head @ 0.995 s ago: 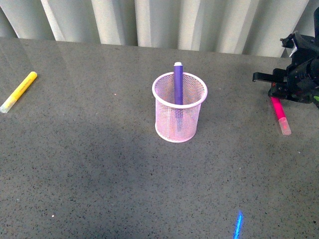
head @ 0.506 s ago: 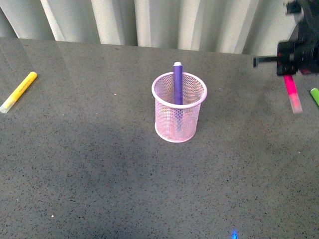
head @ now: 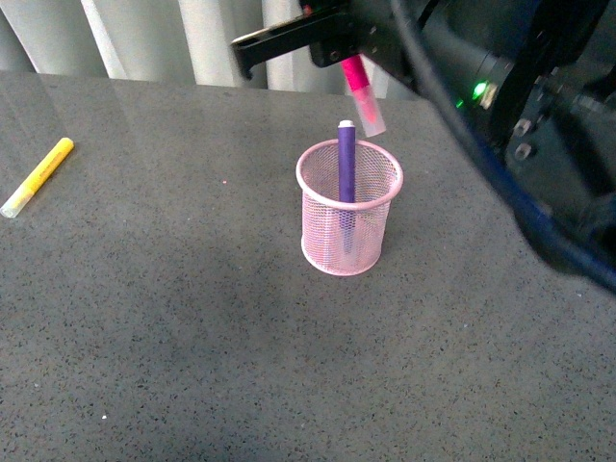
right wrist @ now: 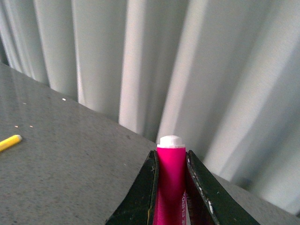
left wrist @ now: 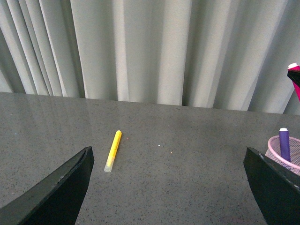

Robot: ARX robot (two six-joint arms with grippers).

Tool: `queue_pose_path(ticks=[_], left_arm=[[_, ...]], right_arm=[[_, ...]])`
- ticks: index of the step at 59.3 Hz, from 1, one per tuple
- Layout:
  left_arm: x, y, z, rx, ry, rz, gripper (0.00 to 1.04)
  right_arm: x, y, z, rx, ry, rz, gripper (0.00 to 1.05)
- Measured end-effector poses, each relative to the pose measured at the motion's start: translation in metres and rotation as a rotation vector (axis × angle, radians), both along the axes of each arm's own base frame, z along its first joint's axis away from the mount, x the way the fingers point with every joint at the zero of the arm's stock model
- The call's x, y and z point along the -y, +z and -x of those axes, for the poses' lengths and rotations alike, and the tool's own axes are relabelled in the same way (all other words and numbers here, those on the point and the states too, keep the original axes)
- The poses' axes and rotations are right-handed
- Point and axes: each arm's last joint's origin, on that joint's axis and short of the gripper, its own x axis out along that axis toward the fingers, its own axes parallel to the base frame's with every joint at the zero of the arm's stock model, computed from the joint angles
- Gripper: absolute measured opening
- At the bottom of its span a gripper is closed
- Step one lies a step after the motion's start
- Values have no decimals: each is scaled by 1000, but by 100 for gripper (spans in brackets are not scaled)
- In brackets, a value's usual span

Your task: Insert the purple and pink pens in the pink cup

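The pink cup [head: 349,207] stands upright mid-table with the purple pen [head: 346,168] standing inside it, its tip above the rim. Above and just behind the cup my right gripper [head: 348,60] is shut on the pink pen [head: 363,91], which hangs tilted with its pale cap down, over the cup's far rim. In the right wrist view the pink pen [right wrist: 170,180] sits clamped between the two dark fingers [right wrist: 149,187]. My left gripper [left wrist: 168,187] is open and holds nothing; the cup [left wrist: 286,152] and purple pen [left wrist: 284,144] show at that view's edge.
A yellow marker [head: 37,177] lies at the table's far left, also visible in the left wrist view as the yellow marker [left wrist: 113,150]. Pale curtains [head: 144,38] hang behind the table. The right arm's dark body [head: 520,115] fills the upper right of the front view.
My right gripper has lifted the pink pen from the table at the far right and carried it left, to above the cup. The cup and purple pen have not moved.
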Motion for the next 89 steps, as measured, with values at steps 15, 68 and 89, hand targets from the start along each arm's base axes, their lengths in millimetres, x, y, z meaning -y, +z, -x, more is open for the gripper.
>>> queue_pose_path(ticks=[15, 68, 89], left_arm=[[0, 0, 0, 0, 0, 0, 98], [0, 0, 0, 0, 0, 0, 98], [0, 0, 0, 0, 0, 0, 98]], right_arm=[[-11, -21, 13, 107, 38, 2, 11], [-1, -61, 5, 19, 47, 57, 11], [26, -62, 1, -133, -74, -70, 74]])
